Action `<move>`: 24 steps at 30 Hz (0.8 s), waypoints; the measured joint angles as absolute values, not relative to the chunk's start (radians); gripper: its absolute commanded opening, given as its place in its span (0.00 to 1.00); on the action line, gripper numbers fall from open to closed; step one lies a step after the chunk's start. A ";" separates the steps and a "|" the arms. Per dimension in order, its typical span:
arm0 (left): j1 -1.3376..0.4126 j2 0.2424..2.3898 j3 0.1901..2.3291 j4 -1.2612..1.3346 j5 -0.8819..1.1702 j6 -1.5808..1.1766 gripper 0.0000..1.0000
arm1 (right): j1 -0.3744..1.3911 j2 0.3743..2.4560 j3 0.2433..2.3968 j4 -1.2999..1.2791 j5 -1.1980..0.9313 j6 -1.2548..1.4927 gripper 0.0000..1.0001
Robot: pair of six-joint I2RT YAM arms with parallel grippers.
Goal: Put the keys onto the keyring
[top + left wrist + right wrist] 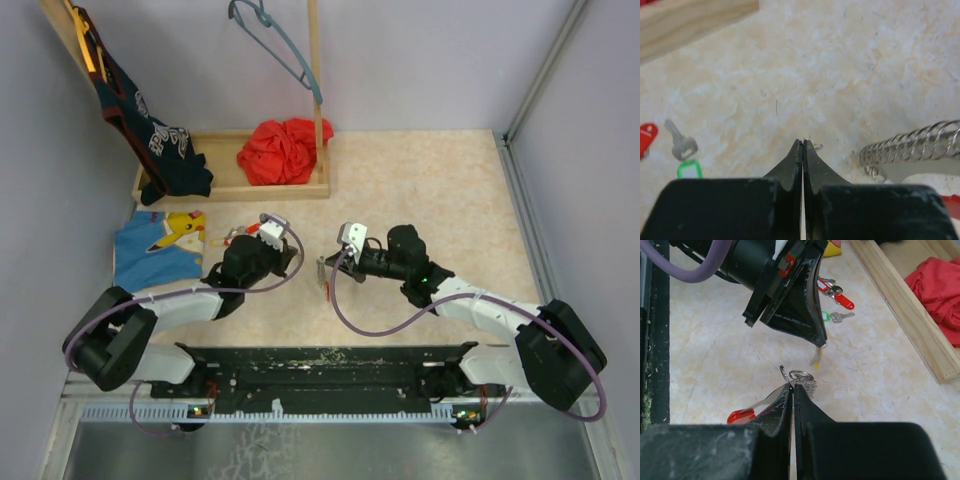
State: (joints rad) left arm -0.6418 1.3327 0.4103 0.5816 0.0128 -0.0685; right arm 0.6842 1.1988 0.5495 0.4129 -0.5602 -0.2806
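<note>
1. Nearest, my right gripper [792, 390] has its fingers pressed together, pinching the keyring [807, 384] at the tips. My right wrist view shows the metal ring and coil just past them, with a red piece trailing back.
2. Just to its left, my left gripper [818, 342] points down toward the keyring, clamped on a yellow key [816, 357] that hangs from its tip. I cannot tell whether key and ring touch.
3. My left wrist view gives only a yellow sliver at the closed tips, with the coil held up to one side.
4. Farther left, a green-tagged key [682, 146] and a red-tagged key [842, 300] lie loose on the table.
5. Farthest, the wooden tray [900, 300] holds a red cloth [937, 280]. In the top view the keys are too small to make out.
</note>
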 measured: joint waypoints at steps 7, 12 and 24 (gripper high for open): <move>-0.642 1.397 0.424 0.764 0.037 -0.035 0.01 | 0.684 1.199 0.550 0.409 -0.550 -0.286 0.00; -0.642 1.451 0.330 0.840 0.053 -0.035 0.01 | 0.684 1.199 0.550 0.401 -0.550 -0.287 0.00; -0.644 1.371 0.212 0.802 0.054 -0.101 0.20 | 0.684 1.199 0.550 0.398 -0.550 -0.287 0.00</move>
State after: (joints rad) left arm -0.6437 1.3712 0.2115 0.8021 0.0536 -0.1009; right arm 0.6842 1.1988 0.5495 0.3977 -0.5499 -0.2874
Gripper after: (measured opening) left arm 0.147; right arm 0.008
